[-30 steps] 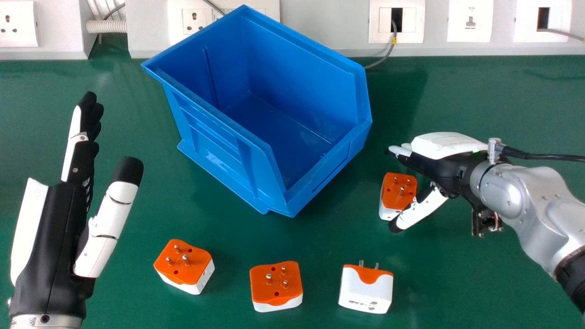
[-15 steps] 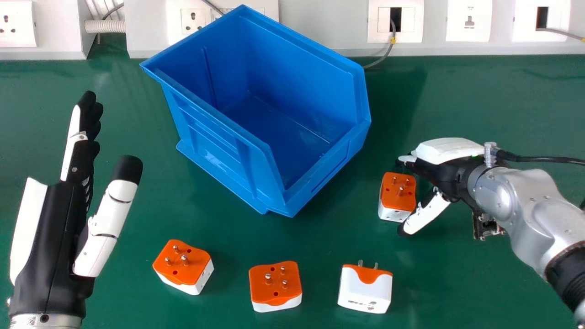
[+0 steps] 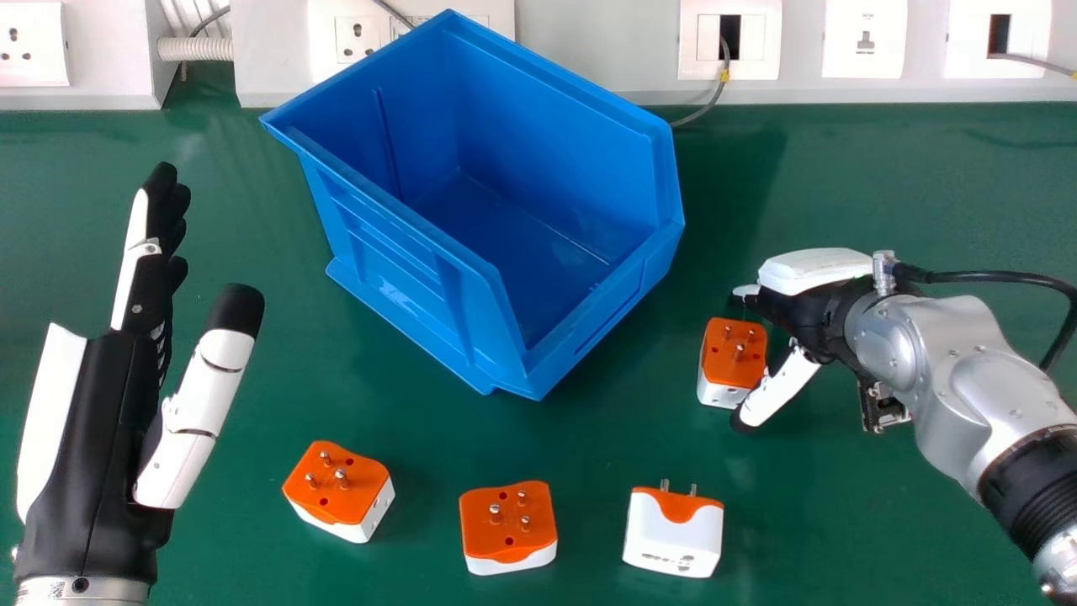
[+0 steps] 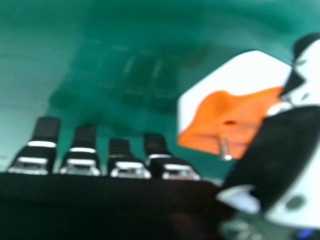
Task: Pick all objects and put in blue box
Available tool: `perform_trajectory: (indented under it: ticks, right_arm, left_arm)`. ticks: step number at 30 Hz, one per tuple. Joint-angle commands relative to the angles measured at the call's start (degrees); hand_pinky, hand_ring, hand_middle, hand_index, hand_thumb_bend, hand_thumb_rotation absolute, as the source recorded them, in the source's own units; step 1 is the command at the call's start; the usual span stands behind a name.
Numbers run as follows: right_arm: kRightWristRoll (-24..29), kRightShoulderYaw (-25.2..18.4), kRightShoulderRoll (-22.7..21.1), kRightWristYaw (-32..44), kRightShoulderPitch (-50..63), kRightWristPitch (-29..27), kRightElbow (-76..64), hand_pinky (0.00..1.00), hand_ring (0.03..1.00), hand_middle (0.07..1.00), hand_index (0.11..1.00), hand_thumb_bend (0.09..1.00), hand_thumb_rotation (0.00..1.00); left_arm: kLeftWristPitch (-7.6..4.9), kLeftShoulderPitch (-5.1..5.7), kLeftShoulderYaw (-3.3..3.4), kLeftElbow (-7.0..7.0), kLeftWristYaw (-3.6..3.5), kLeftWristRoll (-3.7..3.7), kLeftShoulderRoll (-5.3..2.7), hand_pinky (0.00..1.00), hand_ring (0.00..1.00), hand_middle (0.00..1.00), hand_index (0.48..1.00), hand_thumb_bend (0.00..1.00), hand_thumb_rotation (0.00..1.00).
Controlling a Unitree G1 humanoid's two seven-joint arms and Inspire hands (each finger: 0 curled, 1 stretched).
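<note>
Okay, looking at a plug (image 3: 734,353) sitting on the worktop (image 3: 589,446) to the right of the blue box (image 3: 551,126), pins (image 3: 739,352) pointing up. Hovering the right robot hand (image 3: 812,271) right by it, fingers relaxed and well spread from the thumb (image 3: 778,389), gripping nothing. Not making out for sure any thumb contact at the near corner.

Guessing light and stiff here, probably hard plastic, maybe a bit slippery on the smooth white sides. Not worrying much about breaking it, just steering clear of the pins. Going for the white body, low down, thumb on the near end and fingers on the far end. Pinching only the orange top is risking a twist, imo.

For edges, minding the box's low lip, facing the plug across a bit of bare worktop. Lifting straight up first, then swinging left over that lip, leaving extra height for dangling fingertips. Having decent room nearer the robot too, with the left plug (image 3: 336,488), middle plug (image 3: 508,530) and right plug (image 3: 677,534) sitting well apart. Watching the black cable (image 3: 993,276) at the wrist for snags, and avoiding overshooting toward the sockets (image 3: 730,42). Resting the left robot hand (image 3: 109,421) open at the head view's left side.
</note>
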Motion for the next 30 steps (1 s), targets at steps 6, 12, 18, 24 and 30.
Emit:
perform_trajectory:
  ticks: [6,12,18,24,30]
  right_arm:
    - [-0.67,0.24,0.14,-0.77,-1.45,0.83,-0.24,0.87,0.931,0.968,0.929,0.566,0.43]
    - [-0.87,0.98,0.62,-1.55,-2.19,0.15,1.43,0.86,0.926,0.958,0.919,0.558,0.41]
    - [-1.07,1.69,0.82,-2.08,-2.64,0.29,2.12,0.84,0.916,0.952,0.913,0.561,0.42]
    - [-2.00,2.85,0.91,-2.73,-2.22,1.03,1.32,0.82,0.900,0.938,0.896,0.568,0.42]
    - [-3.32,3.50,0.93,-3.45,-1.69,0.84,0.50,0.78,0.877,0.918,0.866,0.557,0.40]
  left_arm:
    - [-0.39,0.48,0.79,-1.73,-0.22,-0.58,0.63,0.98,1.00,1.00,1.000,0.59,0.94]
    - [0.05,0.52,0.77,-2.12,-0.25,-0.56,0.62,0.98,1.00,1.00,1.000,0.60,0.94]
    - [-0.42,0.44,0.77,-1.72,-0.20,-0.48,0.62,0.98,1.00,1.00,1.000,0.60,0.94]
    - [0.00,0.12,0.30,-2.27,-0.01,-0.06,0.35,0.98,1.00,1.00,1.000,0.59,0.94]
    - [0.11,-0.24,-0.06,-2.06,0.14,0.06,0.12,0.98,1.00,1.00,1.000,0.58,0.93]
